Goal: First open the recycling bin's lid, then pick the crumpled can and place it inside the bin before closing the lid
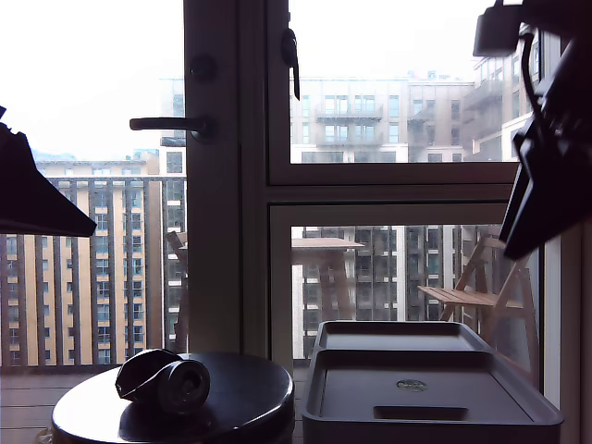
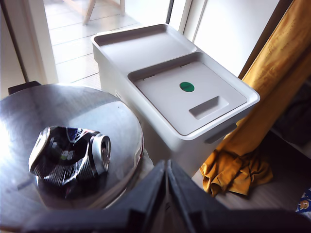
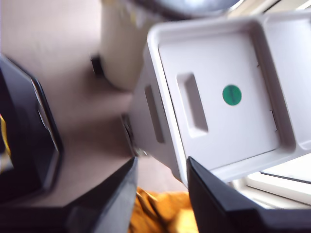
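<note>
The grey recycling bin (image 1: 435,427) stands at the exterior view's lower right, and its side wall (image 2: 194,150) shows below the rim. Its flat lid (image 1: 416,393) (image 2: 170,97) (image 3: 218,63) lies closed, with a green round emblem (image 2: 186,86) and a recessed handle slot (image 3: 192,104). The dark crumpled can (image 1: 166,379) (image 2: 68,155) lies on its side on the round dark table (image 1: 245,398), silvery end towards the bin. My first gripper (image 2: 167,167) is shut and empty, hanging near the table's edge beside the can. My second gripper (image 3: 162,165) is open above the bin's handle end, touching nothing.
Dark arm parts (image 1: 546,176) hang at the exterior view's upper right and another dark shape (image 1: 28,194) at its left edge. Yellow cloth (image 2: 233,170) lies on the floor by the bin. A dark box (image 3: 29,136) sits near it. Window frames (image 1: 231,231) stand behind.
</note>
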